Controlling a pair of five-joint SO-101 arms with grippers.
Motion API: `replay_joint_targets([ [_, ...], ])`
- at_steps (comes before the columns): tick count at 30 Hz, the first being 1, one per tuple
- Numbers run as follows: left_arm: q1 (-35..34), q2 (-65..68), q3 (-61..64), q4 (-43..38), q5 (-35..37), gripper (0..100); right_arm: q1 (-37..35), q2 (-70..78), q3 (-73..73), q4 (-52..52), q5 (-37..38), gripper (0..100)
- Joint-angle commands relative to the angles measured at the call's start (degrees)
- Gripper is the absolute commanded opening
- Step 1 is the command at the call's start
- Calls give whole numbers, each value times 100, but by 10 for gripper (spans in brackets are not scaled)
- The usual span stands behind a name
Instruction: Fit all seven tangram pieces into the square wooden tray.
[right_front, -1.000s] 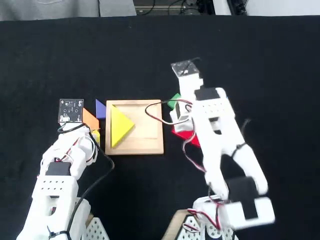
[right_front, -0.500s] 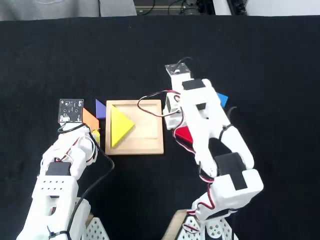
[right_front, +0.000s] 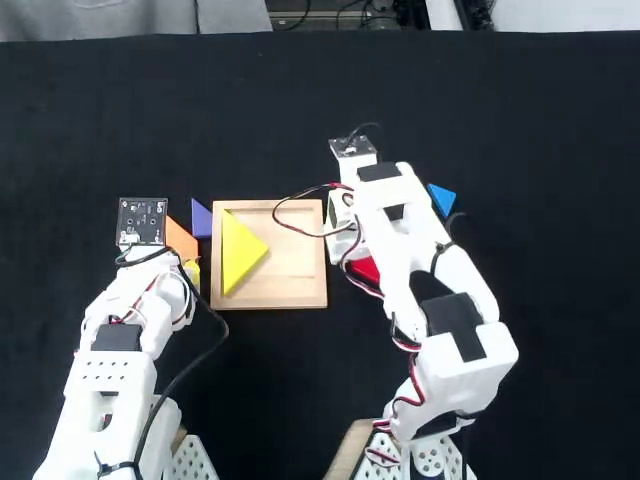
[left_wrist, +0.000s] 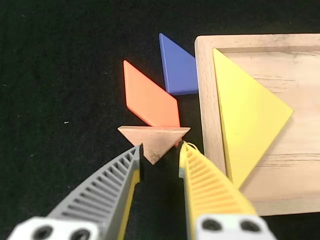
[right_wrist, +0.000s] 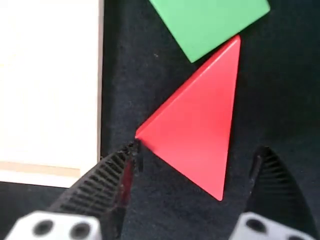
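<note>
Overhead first: square wooden tray (right_front: 270, 298) sitting mid-table, yellow triangle (right_front: 238, 250) lying in its left half.
Left wrist: left gripper (left_wrist: 160, 146) holding jaws apart, tips flanking point of wooden triangle (left_wrist: 154, 137). Orange parallelogram (left_wrist: 150, 97) and violet triangle (left_wrist: 177, 67) lying just outside tray.
Right wrist: right gripper (right_wrist: 196, 150) gaping wide, straddling red triangle (right_wrist: 197, 125). Green piece (right_wrist: 210, 20) lying at its corner.

Square wooden tray (right_front: 268, 298) on black cloth (right_front: 120, 120), large yellow triangle (right_front: 238, 250) lying in its left half. Small dark-blue triangle (right_front: 201, 218) and orange parallelogram (right_front: 181, 240) just off the tray's left edge, by the left arm (right_front: 125, 320). Right arm (right_front: 420, 270) over a red piece (right_front: 366, 268) beside the right edge; bright-blue triangle (right_front: 441, 198) farther right.
</note>
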Motion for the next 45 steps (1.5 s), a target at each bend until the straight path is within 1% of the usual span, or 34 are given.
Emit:
replay_joint_targets([
  [1,84,-9,-31,-132,-62,137,-229,-66,-286,-53,-62,348],
  [3,84,-9,-31,-132,-62,137,-334,-75,-356,-26,44,346],
  [4,84,-9,-31,-132,-62,137,-343,-75,-462,18,264,344],
  [6,84,-9,-31,-132,-62,137,-220,-75,-787,264,1213,303],
  [8,84,-9,-31,-132,-62,137,-62,-75,-1059,519,2224,214],
  [9,84,-9,-31,-132,-62,137,-9,-57,-1182,554,2558,154],
  [11,84,-9,-31,-132,-62,137,88,-22,-1349,378,2725,30],
  [12,84,-9,-31,-132,-62,137,97,-13,-1367,193,2725,5],
  [14,92,-9,-40,-132,-62,137,97,22,-1235,-211,2725,47],
  [17,92,-9,-40,-132,-62,137,97,286,-1095,-642,2760,15],
  [22,92,-9,-40,-132,-62,137,290,857,-1235,-413,2875,11],
  [27,92,-9,-40,-132,-62,137,967,1138,-1622,-79,3332,11],
  [32,92,-9,-40,-132,-62,137,1767,1165,-1798,-44,3393,11],
  [34,92,-9,-40,-132,-62,137,2022,1165,-1763,26,3780,11],
  [36,92,-9,-40,-132,-62,137,2207,1191,-1754,308,4264,11],
  [42,92,-9,-40,-132,-62,137,2409,1147,-1534,1987,5996,11],
  [43,92,-9,-40,-132,-62,137,2409,1138,-1490,2180,6215,11],
  [45,92,-9,-40,-132,-62,137,2409,989,-1358,2251,6321,11],
])
